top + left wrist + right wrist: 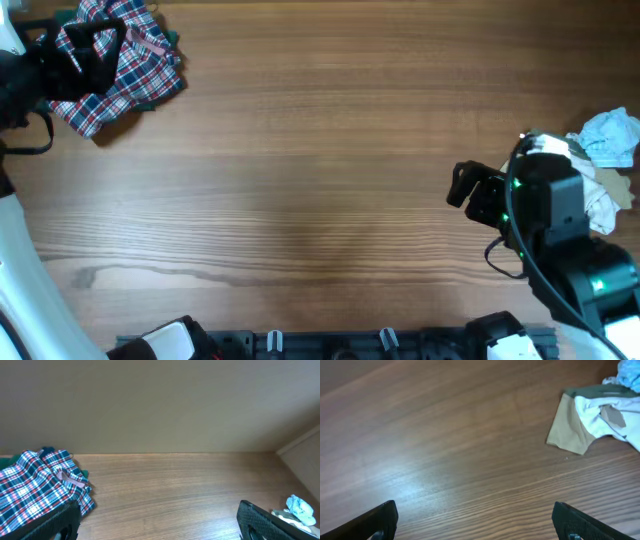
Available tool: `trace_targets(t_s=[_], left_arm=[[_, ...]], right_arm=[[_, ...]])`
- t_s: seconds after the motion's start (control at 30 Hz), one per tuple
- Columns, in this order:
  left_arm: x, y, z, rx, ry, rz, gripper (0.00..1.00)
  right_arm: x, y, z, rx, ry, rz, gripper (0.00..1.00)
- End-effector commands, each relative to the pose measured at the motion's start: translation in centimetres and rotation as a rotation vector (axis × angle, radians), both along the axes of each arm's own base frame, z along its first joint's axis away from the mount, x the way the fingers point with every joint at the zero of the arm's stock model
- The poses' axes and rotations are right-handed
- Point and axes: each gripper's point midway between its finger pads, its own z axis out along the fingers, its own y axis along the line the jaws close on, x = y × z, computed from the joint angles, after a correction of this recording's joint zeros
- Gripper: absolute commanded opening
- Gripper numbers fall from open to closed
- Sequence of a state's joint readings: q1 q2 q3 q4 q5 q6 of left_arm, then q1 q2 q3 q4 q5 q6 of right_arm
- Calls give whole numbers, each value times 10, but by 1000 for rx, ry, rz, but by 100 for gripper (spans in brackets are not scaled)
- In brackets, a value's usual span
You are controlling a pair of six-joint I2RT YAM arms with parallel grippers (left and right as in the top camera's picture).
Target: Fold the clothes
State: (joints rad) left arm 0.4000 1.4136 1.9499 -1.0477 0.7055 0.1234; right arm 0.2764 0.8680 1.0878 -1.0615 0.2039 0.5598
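Note:
The plaid cloth (pixel 130 70), red, navy and white with a pinkish strip, lies bunched at the table's far left corner. It also shows at the left of the left wrist view (pixel 35 485). My left gripper (pixel 92 48) hovers over the cloth's left part; in its own view the jaws (pixel 160 522) are wide open and empty. My right gripper (pixel 468 188) is at the right side, and its jaws (pixel 475 522) are open and empty above the table. A pile of light clothes (pixel 608 160) lies behind it.
The light pile has a pale blue piece, a white piece and a tan piece (pixel 570 430), also seen far off in the left wrist view (pixel 299 509). The wooden table (pixel 320 150) stretches between the two arms. Arm bases stand along the front edge.

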Motion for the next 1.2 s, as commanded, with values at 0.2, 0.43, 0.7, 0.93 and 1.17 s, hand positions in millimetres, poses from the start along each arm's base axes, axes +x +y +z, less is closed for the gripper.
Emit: trace_targets(t_s=[0.2,0.43,0.7,0.93,1.17], left_arm=[[1,-3,0,8,-7,-24,100],[1,-3,0,8,-7,-24,100],[1,-3,0,8,-7,-24,100],[1,-3,0,8,-7,-24,100],[1,-3,0,9,-7,-24,100]], right_arm=[[23,6,10,-50,-78,62,100],[17,-12,7,-64,-256,43,100],[17,-1,-32,19,-656,184,100],[10,-6,-38,-1,-826,169,100],[7,-27,-40,9,-882,72,100]])
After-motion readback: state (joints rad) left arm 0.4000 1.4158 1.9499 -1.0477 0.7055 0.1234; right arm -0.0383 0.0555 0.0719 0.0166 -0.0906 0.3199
